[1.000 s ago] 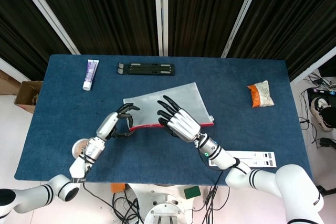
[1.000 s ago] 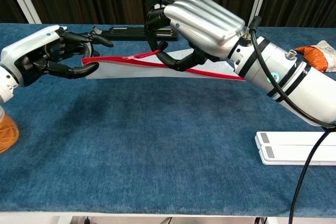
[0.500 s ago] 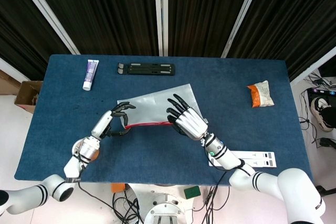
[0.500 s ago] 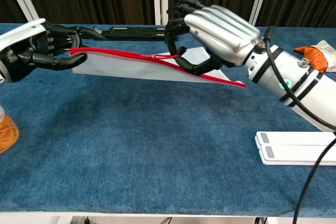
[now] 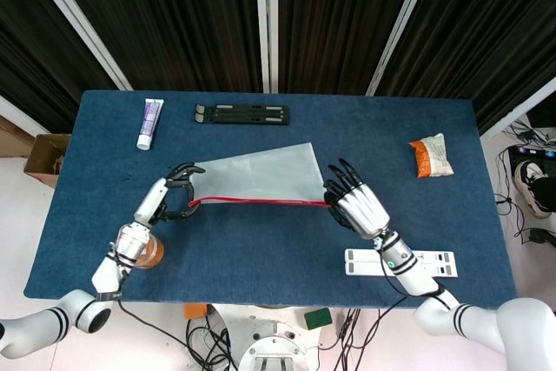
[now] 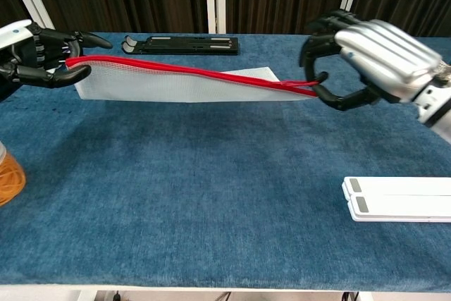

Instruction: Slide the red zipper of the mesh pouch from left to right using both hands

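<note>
The white mesh pouch (image 5: 256, 178) (image 6: 169, 85) lies stretched over the blue table, its red zipper edge (image 5: 261, 202) (image 6: 190, 72) pulled taut and raised. My left hand (image 5: 169, 197) (image 6: 35, 58) pinches the pouch's left end of the zipper edge. My right hand (image 5: 352, 203) (image 6: 366, 58) pinches the red zipper pull at the pouch's right end, fingers curled around it. Only the pull's tip is hidden inside the fingers.
A black folded stand (image 5: 241, 114) (image 6: 182, 44) lies at the table's back. A purple tube (image 5: 149, 122) sits back left, an orange snack packet (image 5: 432, 156) right. A white strip (image 5: 400, 262) (image 6: 398, 199) lies front right. An orange cup (image 5: 143, 251) (image 6: 8, 177) stands under my left wrist.
My right hand has travelled right along the zipper to the pouch's right end. My left hand drew the left end further left, stretching the pouch flat and taut.
</note>
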Tool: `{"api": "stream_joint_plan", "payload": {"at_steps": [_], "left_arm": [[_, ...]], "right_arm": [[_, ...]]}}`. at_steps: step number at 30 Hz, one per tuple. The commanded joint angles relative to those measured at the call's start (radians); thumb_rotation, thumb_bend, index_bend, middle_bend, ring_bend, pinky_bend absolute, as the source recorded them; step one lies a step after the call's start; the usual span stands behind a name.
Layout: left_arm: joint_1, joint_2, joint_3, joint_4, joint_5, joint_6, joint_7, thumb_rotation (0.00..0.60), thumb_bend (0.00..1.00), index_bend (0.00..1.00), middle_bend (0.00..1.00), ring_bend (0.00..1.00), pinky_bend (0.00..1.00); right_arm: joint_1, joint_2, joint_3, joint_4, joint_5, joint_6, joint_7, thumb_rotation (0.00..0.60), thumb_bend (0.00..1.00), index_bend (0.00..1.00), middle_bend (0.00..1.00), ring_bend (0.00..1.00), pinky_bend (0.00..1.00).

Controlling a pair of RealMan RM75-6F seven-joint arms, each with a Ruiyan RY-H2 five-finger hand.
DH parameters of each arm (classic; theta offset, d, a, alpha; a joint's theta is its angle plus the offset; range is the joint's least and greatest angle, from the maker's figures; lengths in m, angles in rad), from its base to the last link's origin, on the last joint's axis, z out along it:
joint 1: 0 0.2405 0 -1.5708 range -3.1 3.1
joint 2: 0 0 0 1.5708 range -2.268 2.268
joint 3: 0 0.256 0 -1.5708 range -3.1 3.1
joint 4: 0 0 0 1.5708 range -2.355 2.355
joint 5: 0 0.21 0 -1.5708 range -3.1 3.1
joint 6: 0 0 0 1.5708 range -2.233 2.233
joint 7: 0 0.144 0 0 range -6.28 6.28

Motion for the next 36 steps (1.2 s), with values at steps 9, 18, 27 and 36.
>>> {"api": "stream_joint_plan", "payload": {"at_steps": [9, 18, 27, 36], "left_arm": [[0.001, -0.009, 0.002, 0.023, -0.001, -0.016, 0.048, 0.600, 0.44, 0.68, 0.23, 0.10, 0.17], [-0.018, 0.009, 0.019, 0.022, 0.021, -0.043, 0.224, 0.600, 0.28, 0.42, 0.18, 0.10, 0.16], [0.039, 0.176, 0.011, -0.183, -0.036, 0.004, 0.771, 0.600, 0.12, 0.19, 0.11, 0.08, 0.14], [0.223, 0.387, 0.016, -0.353, -0.112, 0.221, 1.005, 0.600, 0.11, 0.20, 0.12, 0.08, 0.14]], "right_arm": [[-0.102, 0.068, -0.012, -0.012, 0.035, 0.028, 0.030, 0.600, 0.55, 0.81, 0.37, 0.09, 0.08], [-0.115, 0.106, -0.004, -0.078, 0.070, -0.056, 0.001, 0.600, 0.44, 0.53, 0.25, 0.01, 0.02], [-0.149, 0.337, 0.012, -0.412, 0.232, -0.214, -0.077, 0.600, 0.13, 0.00, 0.00, 0.00, 0.00], [-0.332, 0.542, 0.041, -0.537, 0.297, 0.018, -0.045, 0.600, 0.24, 0.00, 0.17, 0.00, 0.10]]}}
